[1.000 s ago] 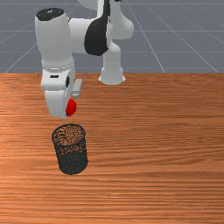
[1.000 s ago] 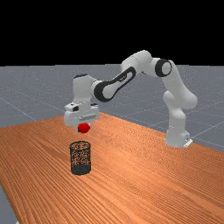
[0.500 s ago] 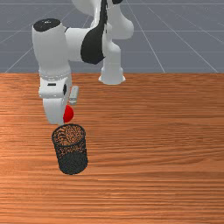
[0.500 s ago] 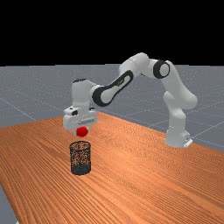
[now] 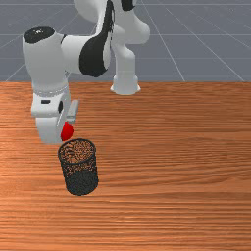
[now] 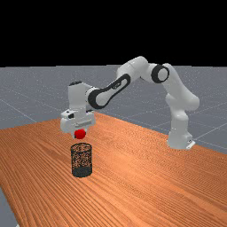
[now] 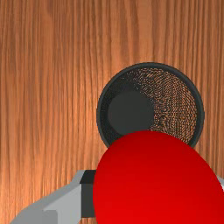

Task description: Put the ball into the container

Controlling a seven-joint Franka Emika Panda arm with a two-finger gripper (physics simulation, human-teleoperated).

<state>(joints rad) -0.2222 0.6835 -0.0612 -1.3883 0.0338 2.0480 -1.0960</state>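
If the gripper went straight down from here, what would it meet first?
With the ball between its fingers, the gripper would probably meet the mesh basket, likely at its rim; depth is unclear, so it might slip inside.

A simulated robotics lab: a jointed white arm (image 6: pixel 181 98) stands on a wood table (image 6: pixel 142 177), with grey gridded floor (image 6: pixel 31 91) and flat black backdrop (image 6: pixel 111 31) beyond.

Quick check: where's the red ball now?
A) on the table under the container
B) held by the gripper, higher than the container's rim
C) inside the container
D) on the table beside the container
B: both fingers press the ball, and the far view shows it above the container's rim.
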